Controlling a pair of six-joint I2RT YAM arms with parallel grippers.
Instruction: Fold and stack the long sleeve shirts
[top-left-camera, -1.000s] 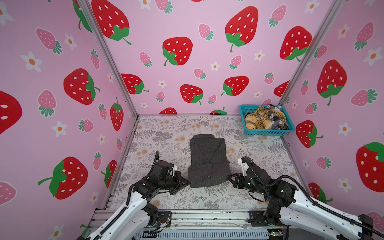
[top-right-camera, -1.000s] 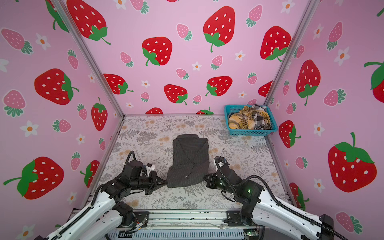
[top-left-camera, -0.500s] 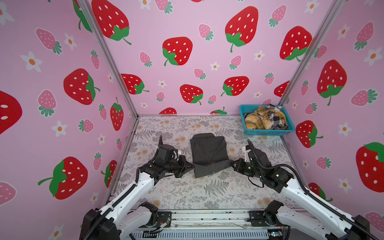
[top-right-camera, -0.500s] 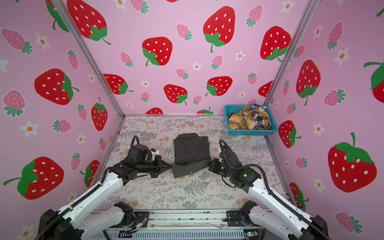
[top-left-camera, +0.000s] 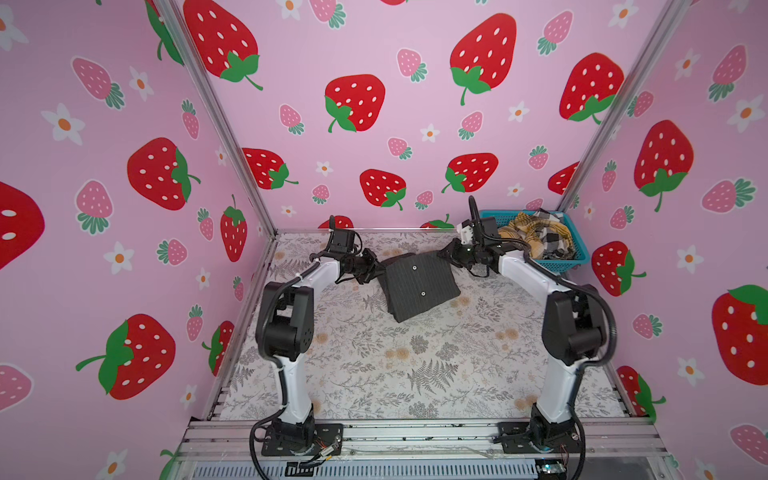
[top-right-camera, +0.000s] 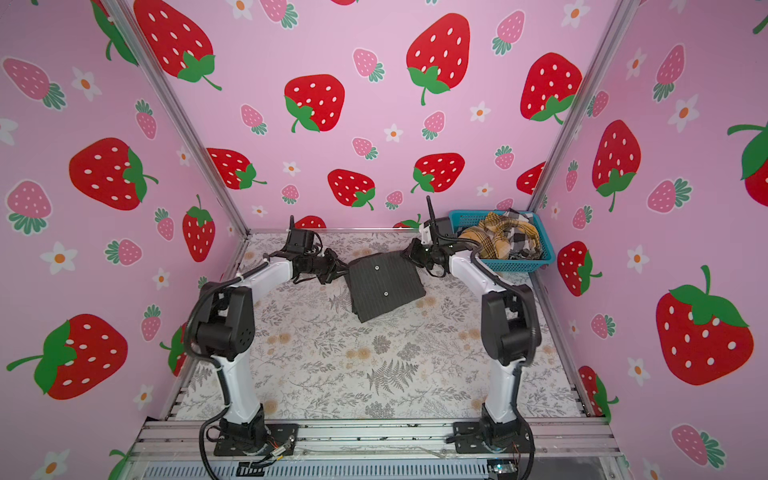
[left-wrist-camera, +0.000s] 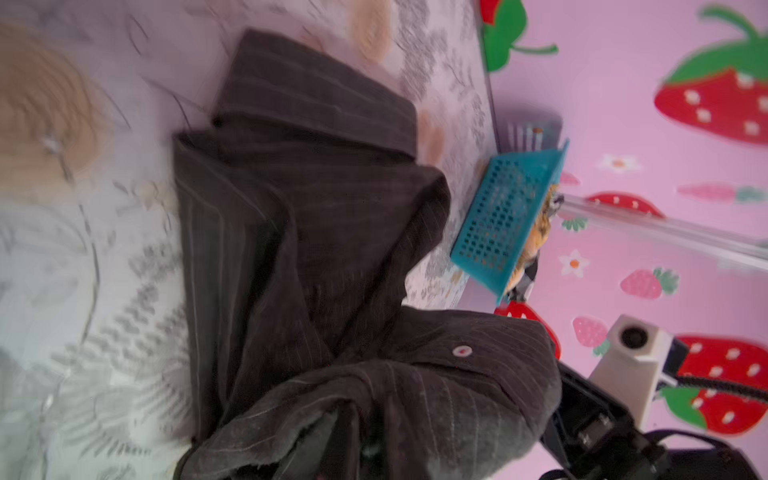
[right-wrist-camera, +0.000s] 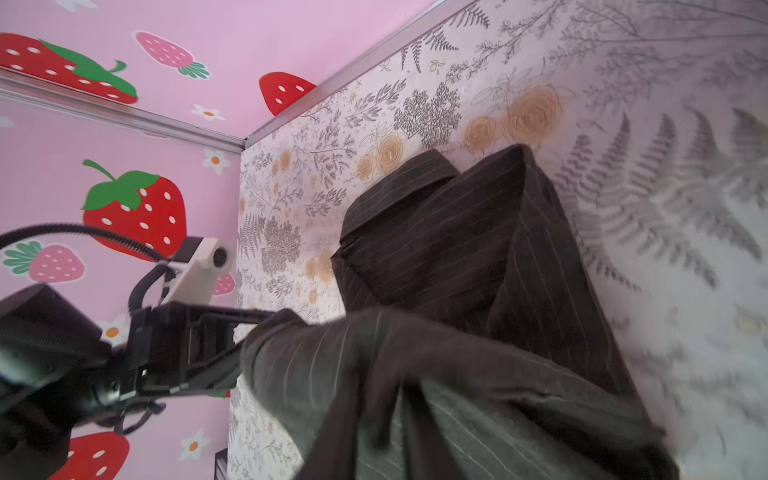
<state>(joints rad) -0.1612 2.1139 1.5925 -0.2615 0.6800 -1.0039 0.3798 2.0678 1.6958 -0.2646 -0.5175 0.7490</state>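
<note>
The dark charcoal pinstriped shirt (top-left-camera: 419, 286) (top-right-camera: 384, 286) is still being folded, its carried edge held up off the table, in the middle of the back of the table, two buttons facing up. My left gripper (top-left-camera: 376, 270) (top-right-camera: 343, 270) is at its far left corner and my right gripper (top-left-camera: 442, 254) (top-right-camera: 405, 254) at its far right corner. In the left wrist view the left gripper (left-wrist-camera: 365, 432) has its jaws slightly parted, with the shirt (left-wrist-camera: 311, 249) draped over them. The right gripper (right-wrist-camera: 380, 424) is blurred, its jaws parted wider, with the shirt (right-wrist-camera: 457, 249) lying over and between them.
A teal mesh basket (top-left-camera: 577, 259) (top-right-camera: 540, 259) (left-wrist-camera: 498, 216) stands in the back right corner, close behind my right arm. It holds a crumpled mustard plaid shirt (top-left-camera: 536, 235) (top-right-camera: 503, 239) and a black-and-white check one. Pink strawberry walls close in three sides.
Both grippers carried the shirt's near hem from the front of the table over to the back, folding the shirt in half. Their jaws have since parted from a tight pinch.
</note>
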